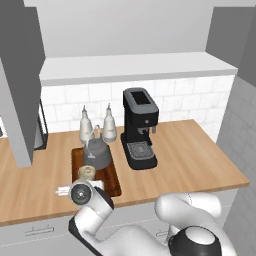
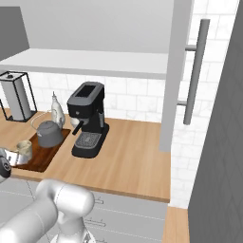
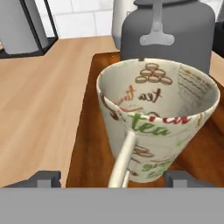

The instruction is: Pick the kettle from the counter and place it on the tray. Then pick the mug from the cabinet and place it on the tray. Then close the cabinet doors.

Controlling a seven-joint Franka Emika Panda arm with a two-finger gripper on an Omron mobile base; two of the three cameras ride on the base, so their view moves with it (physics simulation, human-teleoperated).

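Note:
The cream mug (image 3: 157, 122), printed with tea lettering, stands upright on the dark brown tray (image 3: 87, 148), its handle towards me. My gripper (image 3: 113, 178) is open just in front of it, with a fingertip low on each side of the handle and neither touching the mug. The dark grey kettle (image 3: 168, 35) stands right behind the mug on the same tray. From the left base view the mug (image 1: 87, 172) is at the near end of the tray (image 1: 114, 181), the kettle (image 1: 97, 155) at the far end, and the gripper (image 1: 86, 181) at the counter's (image 1: 190, 155) front edge. Both cabinet doors (image 1: 20, 85) (image 2: 174, 71) hang open.
Two white bottles (image 1: 97, 125) stand behind the tray by the tiled wall. A black coffee machine (image 1: 139, 127) sits to the tray's right. A wire-framed paper towel holder (image 2: 16, 97) is at the left. The cabinet's white shelf (image 1: 135, 67) runs overhead.

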